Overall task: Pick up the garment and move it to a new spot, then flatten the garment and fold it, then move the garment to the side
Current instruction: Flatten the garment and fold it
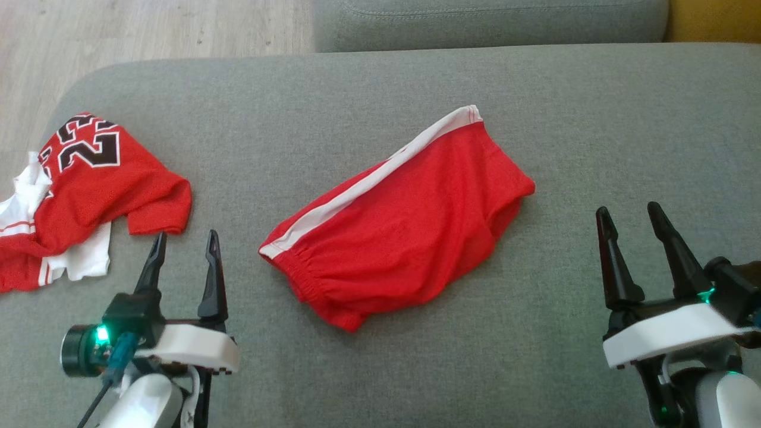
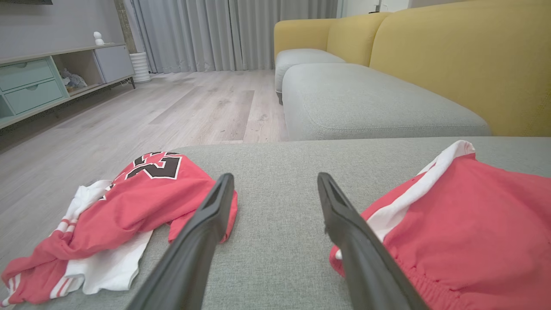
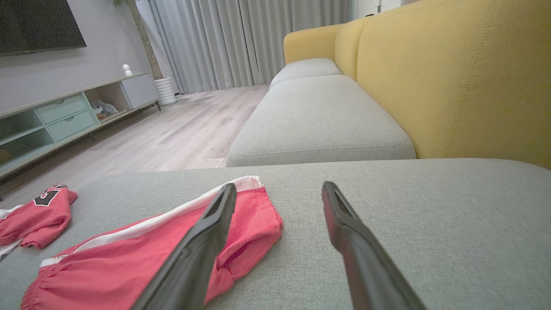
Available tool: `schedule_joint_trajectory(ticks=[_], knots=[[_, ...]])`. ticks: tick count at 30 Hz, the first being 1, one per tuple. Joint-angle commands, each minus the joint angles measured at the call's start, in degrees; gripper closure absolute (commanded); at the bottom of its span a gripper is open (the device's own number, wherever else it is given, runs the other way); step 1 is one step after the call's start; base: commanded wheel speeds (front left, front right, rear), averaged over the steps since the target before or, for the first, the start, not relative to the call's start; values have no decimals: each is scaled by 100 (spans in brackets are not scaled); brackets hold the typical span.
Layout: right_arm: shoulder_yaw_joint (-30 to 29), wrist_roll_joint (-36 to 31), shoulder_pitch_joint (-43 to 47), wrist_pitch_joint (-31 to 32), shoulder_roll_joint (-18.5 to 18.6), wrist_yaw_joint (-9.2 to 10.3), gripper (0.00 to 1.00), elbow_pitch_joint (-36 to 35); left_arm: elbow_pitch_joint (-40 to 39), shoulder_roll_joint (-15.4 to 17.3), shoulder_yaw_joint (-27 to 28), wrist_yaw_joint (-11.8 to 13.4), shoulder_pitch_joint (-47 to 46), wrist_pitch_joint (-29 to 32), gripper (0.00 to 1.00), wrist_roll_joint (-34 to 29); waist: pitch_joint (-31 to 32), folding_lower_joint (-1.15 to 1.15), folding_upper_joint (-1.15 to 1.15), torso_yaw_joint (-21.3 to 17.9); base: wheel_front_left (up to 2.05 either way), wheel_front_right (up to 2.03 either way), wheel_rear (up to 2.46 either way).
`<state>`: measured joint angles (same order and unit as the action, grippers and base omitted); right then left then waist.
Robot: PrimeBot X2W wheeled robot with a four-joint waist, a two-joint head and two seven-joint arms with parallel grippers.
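Note:
The garment (image 1: 404, 226), red shorts with a white side stripe, lies folded in the middle of the grey cushion (image 1: 380, 95); it appears at the right of the left wrist view (image 2: 465, 224) and lower left of the right wrist view (image 3: 142, 254). My left gripper (image 1: 185, 246) hovers open to the left of it, with nothing between its fingers (image 2: 202, 241). My right gripper (image 1: 629, 217) stands open well to the right of the shorts, fingers (image 3: 361, 249) over bare cushion.
A crumpled red jersey (image 1: 89, 184) with black numbers lies over white cloth at the cushion's left edge, also in the left wrist view (image 2: 129, 206). Beyond are another grey seat (image 3: 318, 116), a yellow backrest (image 3: 465, 77) and wooden floor (image 2: 172, 107).

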<state>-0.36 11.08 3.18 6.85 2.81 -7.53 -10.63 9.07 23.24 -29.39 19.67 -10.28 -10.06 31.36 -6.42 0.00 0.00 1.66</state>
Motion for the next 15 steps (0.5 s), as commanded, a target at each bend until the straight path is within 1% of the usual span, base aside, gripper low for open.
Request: schedule_joint_trajectory(ticks=[1,10,13,15], knots=[[101,9,-132,9,24,4,0,-236,-180,216,278,42,-188,13,0,15,4,0,0,1,0,0,0],[39,-39,-209,152,23,4,0,-98,-252,225,230,94,-221,25,0,-17,-44,0,0,40,0,0,0],[47,-47,-379,318,138,4,0,124,-308,192,198,86,-313,-6,0,-52,-163,0,0,122,0,0,0],[110,-47,-569,443,322,4,0,384,-348,149,159,73,-418,-39,0,-98,-293,0,0,224,0,0,0]])
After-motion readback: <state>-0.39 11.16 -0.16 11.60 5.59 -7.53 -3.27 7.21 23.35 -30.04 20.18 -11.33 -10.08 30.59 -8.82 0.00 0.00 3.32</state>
